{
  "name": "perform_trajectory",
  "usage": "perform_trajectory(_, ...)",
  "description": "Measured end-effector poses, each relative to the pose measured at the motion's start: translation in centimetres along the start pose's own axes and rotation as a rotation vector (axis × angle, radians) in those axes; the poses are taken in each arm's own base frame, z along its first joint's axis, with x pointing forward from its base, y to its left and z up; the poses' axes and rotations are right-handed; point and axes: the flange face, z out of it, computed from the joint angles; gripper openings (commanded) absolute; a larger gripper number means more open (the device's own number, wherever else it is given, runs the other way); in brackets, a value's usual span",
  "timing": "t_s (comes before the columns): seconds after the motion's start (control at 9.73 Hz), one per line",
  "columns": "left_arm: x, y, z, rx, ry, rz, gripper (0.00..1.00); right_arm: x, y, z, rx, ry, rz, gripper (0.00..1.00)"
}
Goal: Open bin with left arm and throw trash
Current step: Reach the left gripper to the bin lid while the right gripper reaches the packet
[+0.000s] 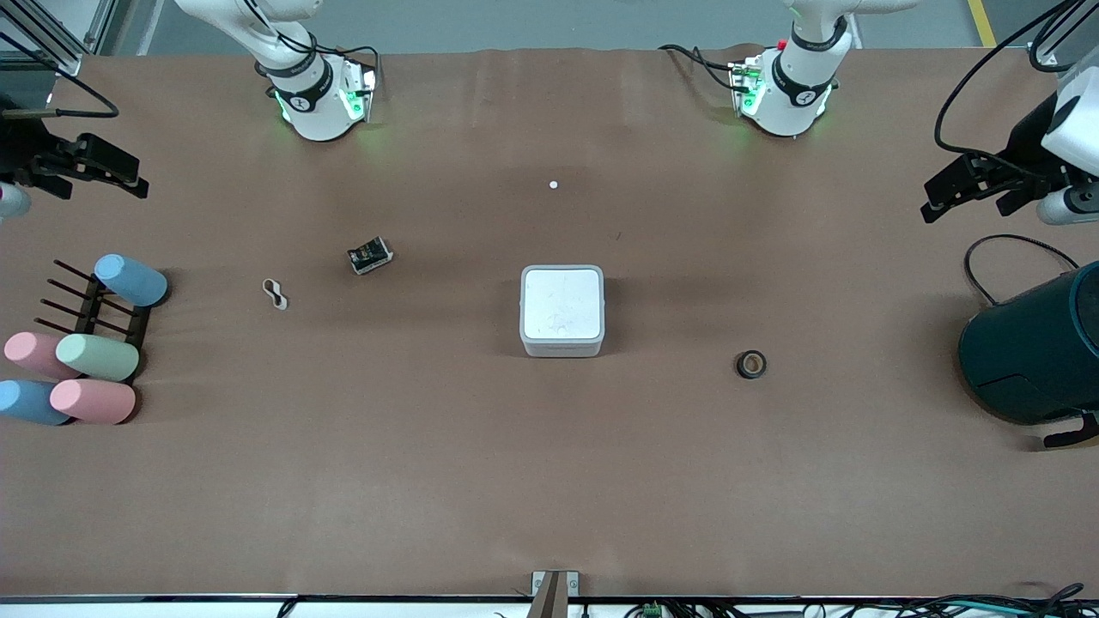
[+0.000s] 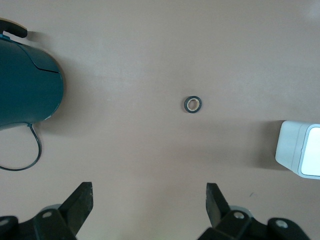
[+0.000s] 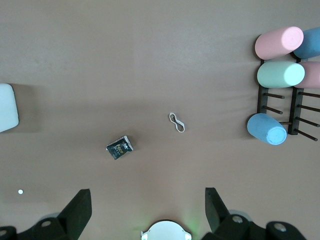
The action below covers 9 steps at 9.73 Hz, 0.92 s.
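Note:
The white square bin (image 1: pixel 562 311) sits mid-table with its lid shut; its edge shows in the left wrist view (image 2: pixel 300 150) and the right wrist view (image 3: pixel 6 107). The black wrapper (image 1: pixel 370 255) (image 3: pixel 119 147) and the white figure-eight loop (image 1: pixel 275 293) (image 3: pixel 176 122) lie toward the right arm's end. The dark tape ring (image 1: pixel 751 365) (image 2: pixel 192 104) lies toward the left arm's end, slightly nearer the front camera than the bin. My left gripper (image 1: pixel 936 199) (image 2: pixel 150 192) is open and empty, up over the left arm's end. My right gripper (image 1: pixel 129 176) (image 3: pixel 148 197) is open and empty, up over the right arm's end.
A big dark teal container (image 1: pixel 1039 343) (image 2: pixel 25 85) with a black cable stands at the left arm's end. Several pastel cylinders (image 1: pixel 94 356) (image 3: pixel 280 74) lie on a black rack (image 1: pixel 90 309) at the right arm's end. A tiny white dot (image 1: pixel 553 184) lies between the bases.

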Motion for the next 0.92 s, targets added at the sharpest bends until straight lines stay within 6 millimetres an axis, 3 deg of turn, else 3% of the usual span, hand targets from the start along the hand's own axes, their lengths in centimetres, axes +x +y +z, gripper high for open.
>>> perform_trajectory(0.41,-0.2,0.8,0.3,0.004,-0.024,0.015,1.00,0.4,0.0,0.6,0.000,0.003,-0.001,1.00)
perform_trajectory(0.51,-0.5,2.4,0.8,0.007,-0.041,0.046,0.99,1.1,-0.4,2.4,0.001,-0.002,-0.008,1.00)
perform_trajectory(0.62,-0.6,4.8,2.0,0.011,-0.065,0.087,0.93,2.2,-1.4,5.8,0.001,-0.013,-0.026,1.00)
perform_trajectory(0.82,-0.1,10.5,6.2,0.009,-0.115,0.185,0.16,3.8,-4.6,15.9,-0.001,-0.019,-0.078,1.00)
perform_trajectory(0.92,0.4,13.9,8.5,-0.007,-0.119,0.242,0.04,3.9,-6.0,20.5,-0.001,-0.001,-0.101,1.00)
